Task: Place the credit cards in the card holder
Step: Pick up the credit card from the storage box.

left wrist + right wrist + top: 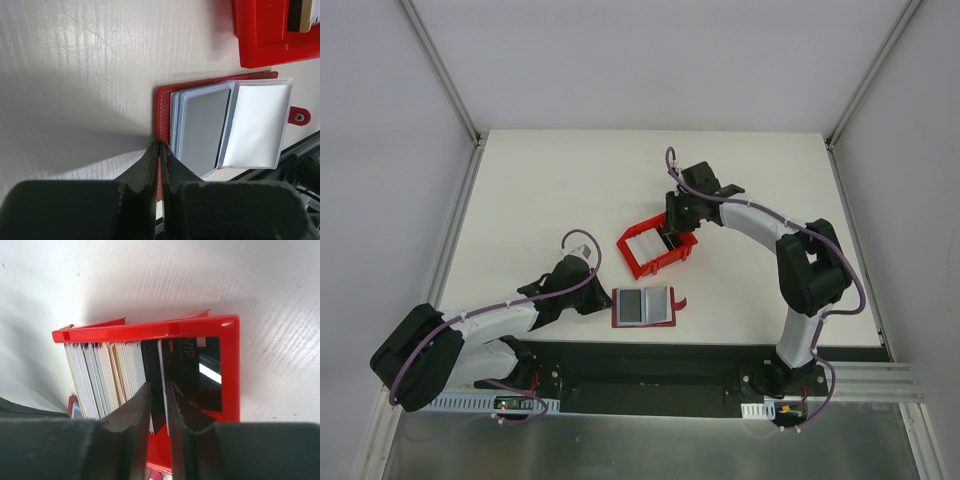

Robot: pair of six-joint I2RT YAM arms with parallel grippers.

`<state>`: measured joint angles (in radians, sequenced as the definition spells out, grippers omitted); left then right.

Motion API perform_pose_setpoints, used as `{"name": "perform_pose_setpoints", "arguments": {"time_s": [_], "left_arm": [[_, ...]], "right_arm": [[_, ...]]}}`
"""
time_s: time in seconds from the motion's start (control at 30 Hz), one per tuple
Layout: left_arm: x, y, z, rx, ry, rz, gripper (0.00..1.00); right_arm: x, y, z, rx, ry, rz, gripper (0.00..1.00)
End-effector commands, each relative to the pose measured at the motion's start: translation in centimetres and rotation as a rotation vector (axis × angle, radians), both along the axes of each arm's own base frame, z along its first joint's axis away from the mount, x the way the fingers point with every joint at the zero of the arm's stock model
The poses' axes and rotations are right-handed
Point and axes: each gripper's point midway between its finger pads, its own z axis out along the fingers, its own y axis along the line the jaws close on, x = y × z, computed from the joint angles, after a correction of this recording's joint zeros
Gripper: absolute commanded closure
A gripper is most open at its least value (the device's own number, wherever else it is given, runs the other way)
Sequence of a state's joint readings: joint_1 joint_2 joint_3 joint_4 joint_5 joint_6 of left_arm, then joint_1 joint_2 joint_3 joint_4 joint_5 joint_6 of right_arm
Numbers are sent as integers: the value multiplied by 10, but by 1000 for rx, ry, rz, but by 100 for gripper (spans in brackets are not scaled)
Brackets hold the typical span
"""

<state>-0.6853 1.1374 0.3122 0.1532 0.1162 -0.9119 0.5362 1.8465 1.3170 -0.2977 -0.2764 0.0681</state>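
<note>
The card holder (pixel 643 306) (pixel 200 130), a red wallet, lies open near the front of the table with its pale inner pockets up. My left gripper (pixel 605 303) (pixel 159 145) is shut on the wallet's red left edge. Several credit cards (pixel 645 243) (pixel 105 375), mostly whitish, stand on edge in a red bin (pixel 660 264) (pixel 150 331). My right gripper (pixel 672 238) (pixel 159 387) reaches down into that bin. Its jaws are slightly open on either side of a dark credit card (pixel 161 365) at the end of the row.
The wallet's closing tab (pixel 680 300) (pixel 299 117) sticks out to its right. The red bin (pixel 265 50) stands just behind the wallet, with card ends (pixel 302 15) showing in it. The black base rail (pixel 650 365) runs along the near table edge.
</note>
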Motion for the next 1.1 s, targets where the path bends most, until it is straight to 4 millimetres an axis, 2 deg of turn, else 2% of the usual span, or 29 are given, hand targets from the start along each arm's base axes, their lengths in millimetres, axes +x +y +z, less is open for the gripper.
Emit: {"name": "perform_pose_setpoints", "arguments": {"time_s": [0.0, 0.03, 0.23, 0.33, 0.43, 0.53, 0.6, 0.7, 1.07], "left_arm": [[10, -9, 13, -27, -36, -18, 100], [9, -9, 13, -25, -34, -20, 100], [9, -9, 10, -21, -28, -23, 100], [9, -9, 10, -22, -27, -20, 100], [8, -9, 11, -23, -28, -23, 100], [9, -8, 12, -25, -34, -18, 100], [8, -8, 11, -24, -29, -20, 100], [8, -9, 11, -25, -30, -29, 100], [9, -11, 10, -21, -23, -30, 100]], "right_arm": [[14, -7, 27, -48, -82, 8, 74], [15, -11, 26, -68, -82, -3, 71], [21, -25, 35, -159, -153, -3, 71], [18, -18, 41, -117, -155, 24, 67], [12, -6, 43, -38, -127, 39, 49], [4, 11, 45, 67, -92, 60, 39], [0, 20, 43, 116, -58, 70, 34], [-2, 26, 33, 131, -15, 85, 31], [-3, 28, 6, 85, 31, 103, 24]]}}
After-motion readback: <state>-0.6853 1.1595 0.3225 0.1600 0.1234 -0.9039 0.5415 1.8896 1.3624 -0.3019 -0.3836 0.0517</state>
